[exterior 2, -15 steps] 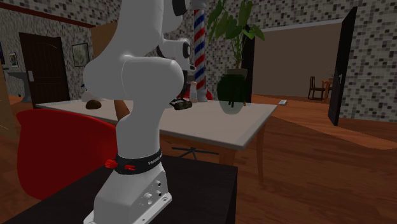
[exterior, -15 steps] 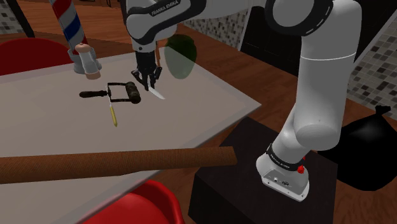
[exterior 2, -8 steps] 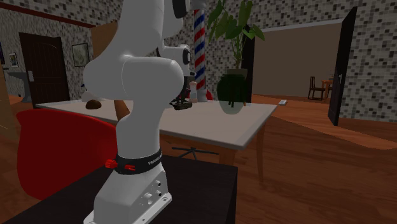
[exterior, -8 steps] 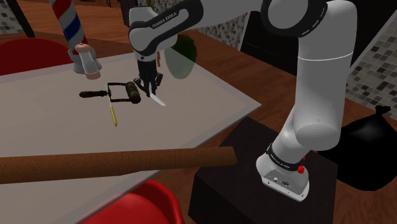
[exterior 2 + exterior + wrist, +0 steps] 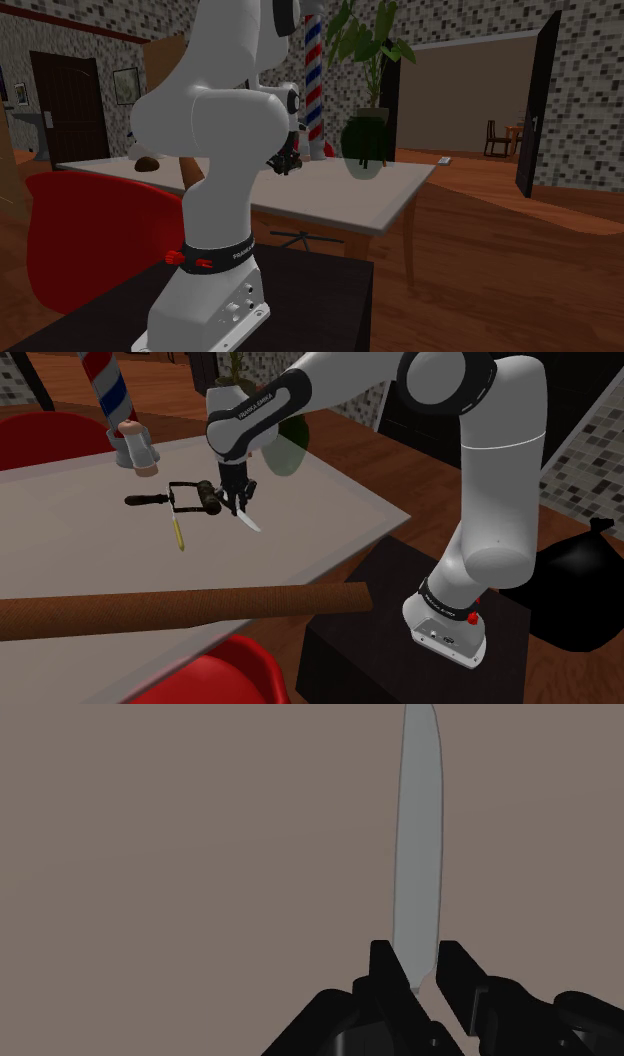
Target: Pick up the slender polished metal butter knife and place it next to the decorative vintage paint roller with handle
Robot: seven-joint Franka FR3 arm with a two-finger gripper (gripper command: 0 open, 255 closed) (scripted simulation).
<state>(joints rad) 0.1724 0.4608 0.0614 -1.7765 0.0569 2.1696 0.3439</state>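
A lived-in house room: wooden floor (image 5: 500, 260), mosaic-tiled walls (image 5: 590, 90), dark door (image 5: 65, 105), red chair (image 5: 85, 235), potted plant (image 5: 368, 60), barber pole (image 5: 314, 70)

chunky white arm (image 5: 500, 502) with dark joints (image 5: 437, 374), white Franka Emika lettering on a black band (image 5: 256, 402), red dots (image 5: 474, 618) near the bottom, all-black gripper (image 5: 241, 505)

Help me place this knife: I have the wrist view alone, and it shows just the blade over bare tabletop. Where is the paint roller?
Observer: In the shoulder view the paint roller lies on the table right beside the gripper, on that view's left, with its drum end nearest the gripper.
Operator: Is anything else lying close to that spot?
Observer: Yes, a thin yellow pencil lies on the table just in front of the roller, on the side nearer the shoulder camera.
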